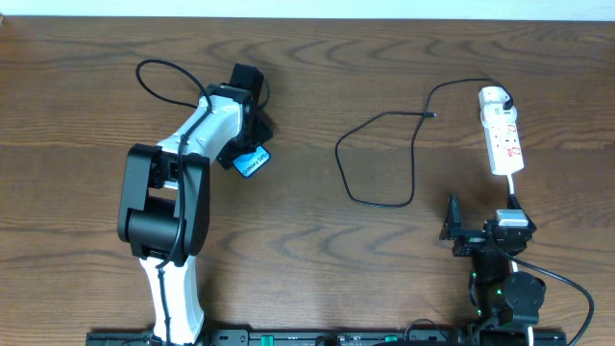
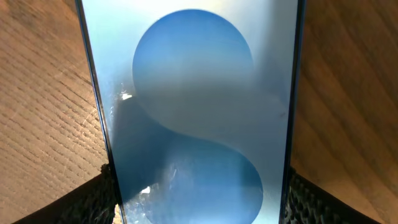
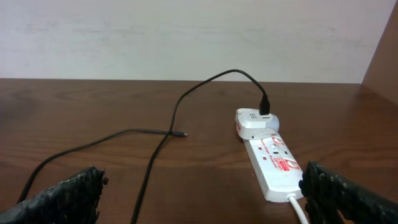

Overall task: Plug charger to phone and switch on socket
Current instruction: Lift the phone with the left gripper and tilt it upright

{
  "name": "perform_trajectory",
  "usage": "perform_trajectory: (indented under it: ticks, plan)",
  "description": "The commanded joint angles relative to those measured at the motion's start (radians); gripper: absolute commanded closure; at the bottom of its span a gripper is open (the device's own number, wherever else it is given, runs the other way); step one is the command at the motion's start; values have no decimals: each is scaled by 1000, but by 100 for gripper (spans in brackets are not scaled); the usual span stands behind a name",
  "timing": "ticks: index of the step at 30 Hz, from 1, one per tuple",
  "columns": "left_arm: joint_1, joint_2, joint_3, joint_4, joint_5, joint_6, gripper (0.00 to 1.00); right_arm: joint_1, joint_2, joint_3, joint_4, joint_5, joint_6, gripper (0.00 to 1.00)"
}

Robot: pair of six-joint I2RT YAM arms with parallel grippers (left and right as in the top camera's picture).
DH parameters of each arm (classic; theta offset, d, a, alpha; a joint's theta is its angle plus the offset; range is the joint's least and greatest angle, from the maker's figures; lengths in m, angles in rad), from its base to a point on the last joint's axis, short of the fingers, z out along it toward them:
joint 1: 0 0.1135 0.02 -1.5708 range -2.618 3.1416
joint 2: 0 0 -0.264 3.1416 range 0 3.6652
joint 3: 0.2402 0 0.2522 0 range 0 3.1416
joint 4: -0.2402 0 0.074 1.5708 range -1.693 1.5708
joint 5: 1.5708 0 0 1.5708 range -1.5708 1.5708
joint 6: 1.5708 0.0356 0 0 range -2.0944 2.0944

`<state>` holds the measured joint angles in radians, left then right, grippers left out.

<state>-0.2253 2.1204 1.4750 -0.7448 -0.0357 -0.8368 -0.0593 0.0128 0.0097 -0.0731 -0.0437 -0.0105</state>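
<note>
The phone point(image 1: 254, 162) with its blue-and-cyan screen lies at the left of the table and fills the left wrist view point(image 2: 199, 93). My left gripper point(image 1: 250, 152) is shut on the phone, one finger on each long edge point(image 2: 199, 202). The charger, a thin black cable point(image 1: 346, 183), loops over the table's middle; its small plug point(image 1: 433, 115) lies free point(image 3: 183, 134). Its other end sits in a white adapter point(image 1: 493, 96) on the socket, a white power strip point(image 1: 505, 142) with red marks point(image 3: 273, 158). My right gripper point(image 1: 480, 219) is wide open and empty just before the strip's near end point(image 3: 202, 193).
The strip's white cord point(image 1: 515, 192) runs back under my right arm and shows in the right wrist view point(image 3: 300, 208). A pale wall point(image 3: 186, 37) stands behind the table's far edge. A black arm cable point(image 1: 163, 77) loops by the left arm.
</note>
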Motion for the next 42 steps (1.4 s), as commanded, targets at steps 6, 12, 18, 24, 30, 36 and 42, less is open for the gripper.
perform_trajectory:
  ticks: [6,12,18,24,30,36,42]
  plan:
    - [-6,83,-69,-164,84,19,20,7,-3,-3,-2,11,10,1]
    - [-10,83,-69,-209,155,111,20,7,-3,-3,-2,11,10,1]
    - [-10,83,-69,-160,146,130,13,7,-3,-3,-2,11,10,1]
    - [-10,83,-69,-146,66,130,3,7,-3,-3,-2,11,10,1]
    - [-10,83,-69,-132,32,126,2,7,-3,-3,-2,11,10,1]
    - [-10,83,-69,-115,-5,118,1,7,-3,-3,-2,11,10,1]
    - [-10,83,-73,-113,-68,60,1,7,-3,-3,-2,11,10,1]
